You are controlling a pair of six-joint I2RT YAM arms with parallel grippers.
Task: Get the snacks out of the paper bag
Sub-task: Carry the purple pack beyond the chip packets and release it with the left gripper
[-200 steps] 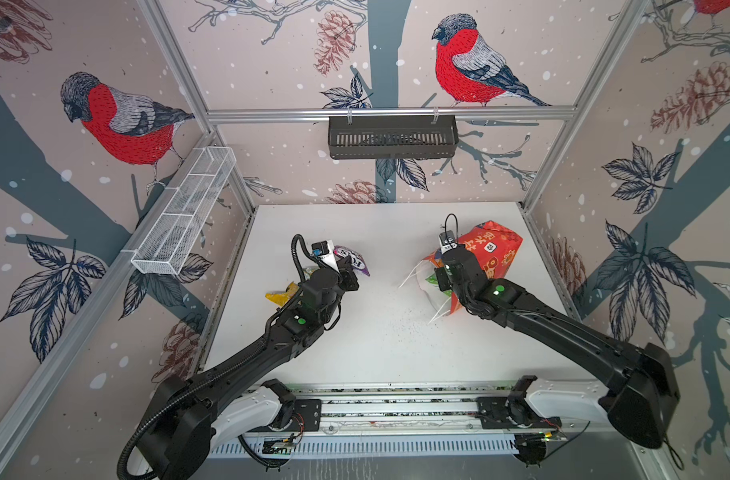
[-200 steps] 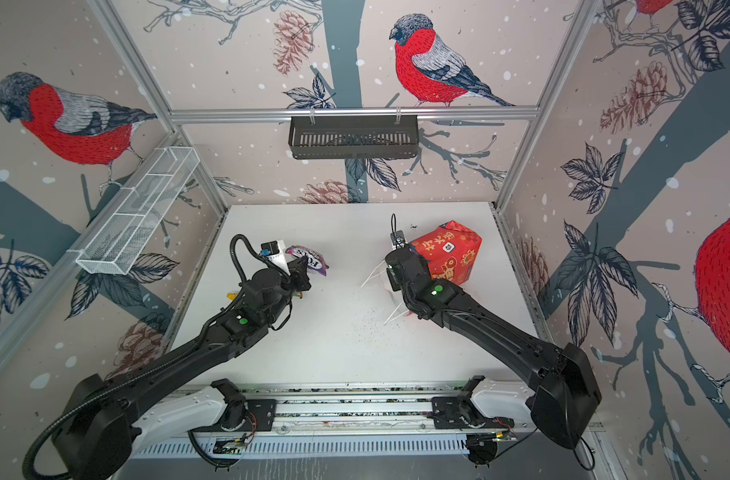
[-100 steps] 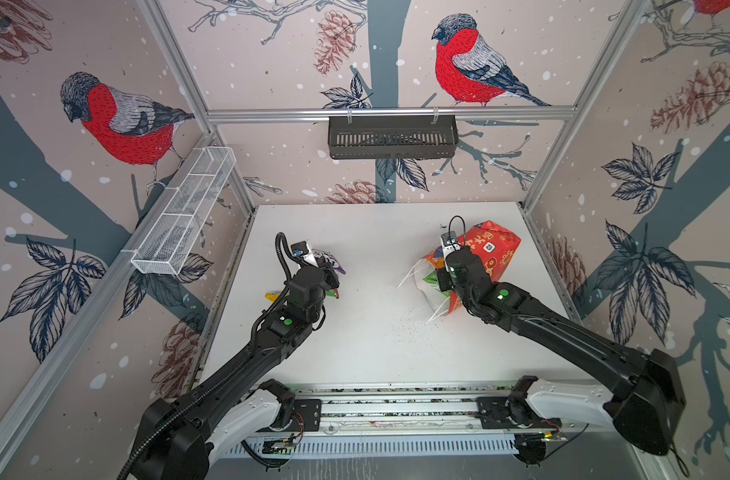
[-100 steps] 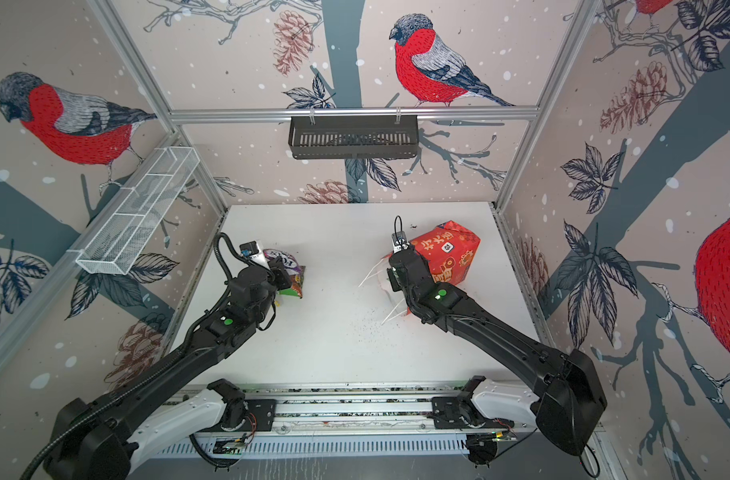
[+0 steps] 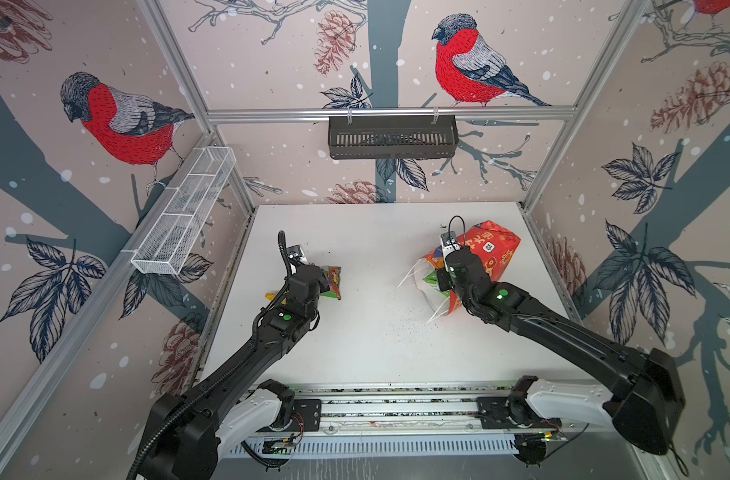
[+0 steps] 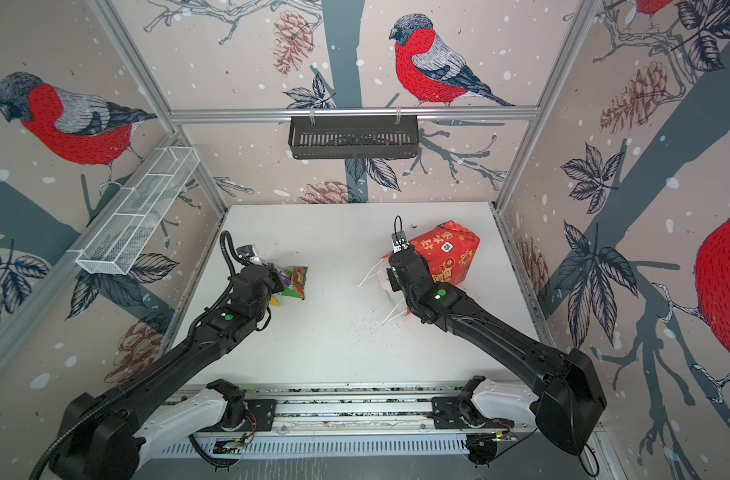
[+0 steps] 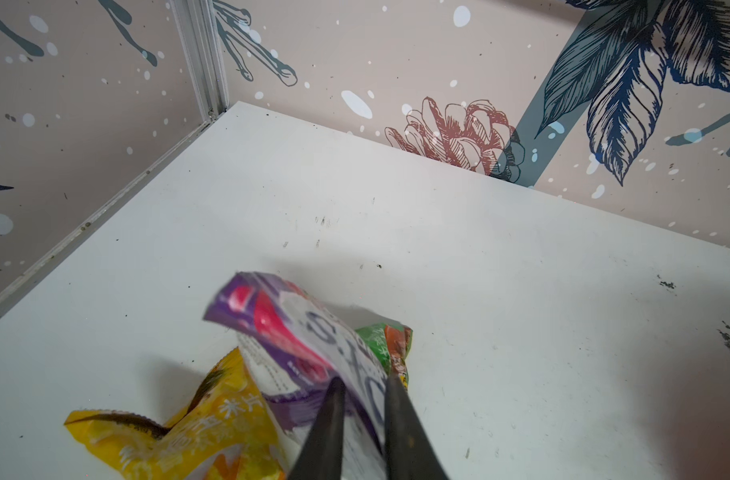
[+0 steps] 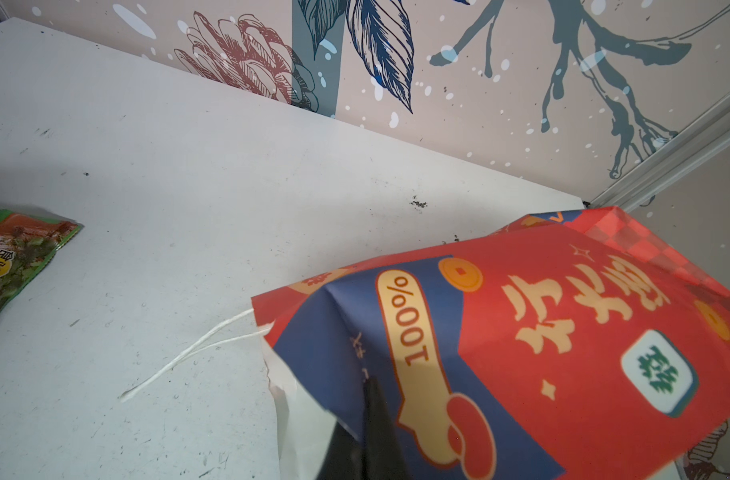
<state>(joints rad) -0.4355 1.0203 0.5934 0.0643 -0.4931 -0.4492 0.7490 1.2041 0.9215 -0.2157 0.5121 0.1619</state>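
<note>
the purple packet [image 7: 288, 328] sits between the left gripper's [image 7: 364, 381] parted fingers, by the yellow packet [image 7: 197, 432] and green-red packet [image 5: 333, 282], left of centre in a top view; whether they pinch it i cannot tell. the right gripper [image 8: 367, 395] clamps the paper bag's [image 8: 562, 332] rim, right of centre.

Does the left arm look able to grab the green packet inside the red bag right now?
Probably not yet: its fingers have the purple packet between them. Otherwise the red bag lies open toward it, green packet showing.

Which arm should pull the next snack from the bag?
Probably left. The right hand pinches the paper bag at its rim; the left hand has only the purple packet to drop.
</note>
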